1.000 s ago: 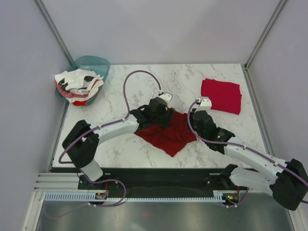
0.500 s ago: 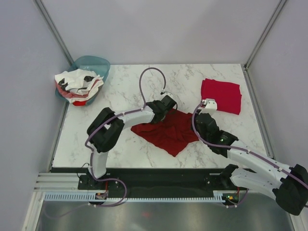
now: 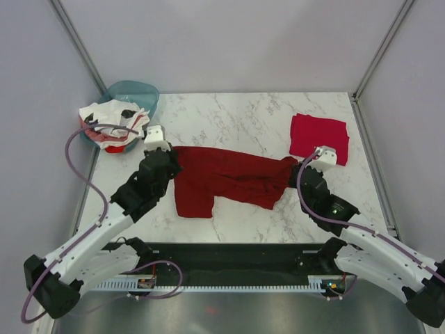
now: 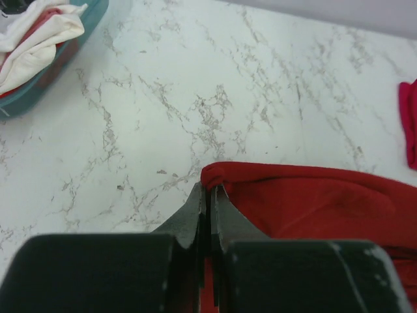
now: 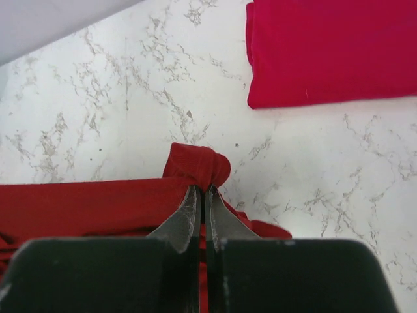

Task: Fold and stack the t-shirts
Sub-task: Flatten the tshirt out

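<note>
From above we are viewing the whole table (image 3: 236,118); at each wrist we are looking close and low, sharing the maroon t-shirt (image 3: 229,177).

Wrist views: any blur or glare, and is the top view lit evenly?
Left wrist: the left gripper body at the bottom is soft, while the table veins and maroon shirt are sharp, with no glare. Right wrist: the same, right gripper body blurred, shirt crisp. Top external: even diffuse light, only soft shadows on the table, nothing smeared.
</note>
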`<state>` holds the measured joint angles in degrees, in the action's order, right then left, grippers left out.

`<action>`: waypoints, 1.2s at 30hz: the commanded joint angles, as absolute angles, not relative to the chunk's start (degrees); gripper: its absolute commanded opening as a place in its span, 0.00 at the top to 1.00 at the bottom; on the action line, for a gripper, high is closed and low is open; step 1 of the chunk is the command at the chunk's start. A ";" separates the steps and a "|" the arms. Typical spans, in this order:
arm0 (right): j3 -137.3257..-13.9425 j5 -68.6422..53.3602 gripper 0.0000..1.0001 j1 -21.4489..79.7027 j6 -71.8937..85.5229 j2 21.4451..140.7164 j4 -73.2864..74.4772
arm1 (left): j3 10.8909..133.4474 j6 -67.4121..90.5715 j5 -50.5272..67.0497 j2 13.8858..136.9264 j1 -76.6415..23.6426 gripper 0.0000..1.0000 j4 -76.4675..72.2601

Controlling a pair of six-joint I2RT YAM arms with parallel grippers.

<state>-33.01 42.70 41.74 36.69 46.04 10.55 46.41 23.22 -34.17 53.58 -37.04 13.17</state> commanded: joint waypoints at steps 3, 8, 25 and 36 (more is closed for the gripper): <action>-33.75 46.32 1.00 41.48 35.42 41.58 10.98 | 41.58 27.42 -36.82 41.15 -37.70 0.98 9.23; -34.98 42.55 1.00 41.48 32.26 35.96 11.07 | 42.01 27.33 -36.74 32.09 -41.39 0.98 11.50; -54.37 29.55 1.00 41.40 26.80 31.20 18.09 | 51.84 31.72 -29.20 21.54 -42.63 0.98 22.40; -77.58 20.30 1.00 41.48 29.35 31.81 35.94 | 72.50 35.07 -18.37 24.17 -42.63 0.98 38.40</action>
